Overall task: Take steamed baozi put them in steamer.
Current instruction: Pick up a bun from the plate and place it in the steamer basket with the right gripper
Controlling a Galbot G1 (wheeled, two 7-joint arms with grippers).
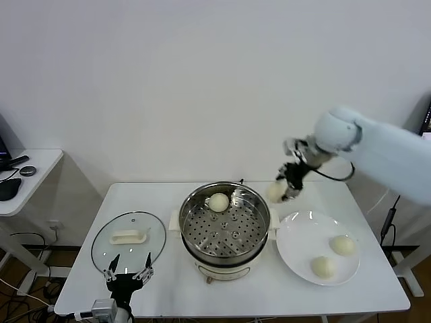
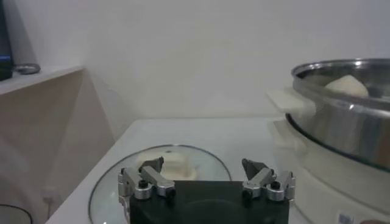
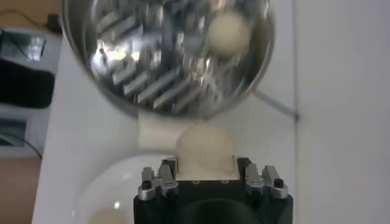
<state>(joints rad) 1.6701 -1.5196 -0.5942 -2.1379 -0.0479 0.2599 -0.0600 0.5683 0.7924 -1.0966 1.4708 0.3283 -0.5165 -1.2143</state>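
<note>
The right gripper (image 1: 285, 190) grips a baozi (image 1: 276, 192), held above the table just beside the steamer's (image 1: 252, 232) far right rim — the tray lies leftward and nearer the robot. The left gripper (image 1: 127, 271) idles open by the lid (image 1: 114, 249).

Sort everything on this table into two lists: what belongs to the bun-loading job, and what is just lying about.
Job:
- shiny round steel steamer
- cream-white bun inside it
- bun held in the right gripper, beside the steamer's rim
- two buns on the flat white plate

Lying about:
- round glass lid, flat on the table
- left gripper, open, parked near the lid
</note>
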